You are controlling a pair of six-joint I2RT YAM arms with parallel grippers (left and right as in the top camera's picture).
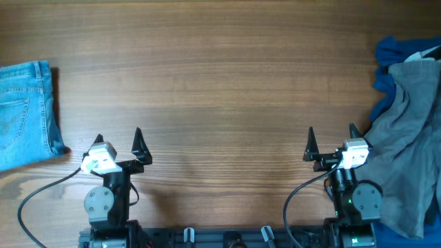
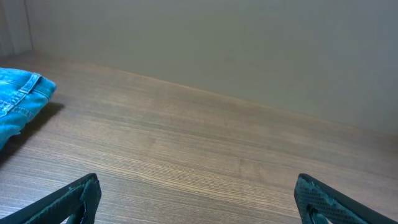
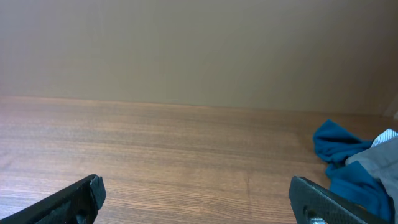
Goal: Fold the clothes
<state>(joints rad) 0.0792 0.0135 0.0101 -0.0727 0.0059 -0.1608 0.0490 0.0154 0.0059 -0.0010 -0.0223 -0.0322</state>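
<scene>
Folded light blue denim jeans (image 1: pixel 24 114) lie at the table's left edge; their corner (image 2: pixel 18 99) shows at the left of the left wrist view. A grey garment (image 1: pixel 406 145) lies over a dark blue garment (image 1: pixel 400 58) in a loose pile at the right edge. The dark blue cloth (image 3: pixel 345 158) shows at the right of the right wrist view. My left gripper (image 1: pixel 118 141) stands open near the front, right of the jeans, holding nothing. My right gripper (image 1: pixel 332 141) stands open just left of the grey garment, with nothing between its fingers.
The wooden table (image 1: pixel 220 83) stretches between the two piles. Both arm bases and their cables (image 1: pixel 41 196) sit at the front edge. A plain wall (image 3: pixel 199 50) rises behind the far edge of the table.
</scene>
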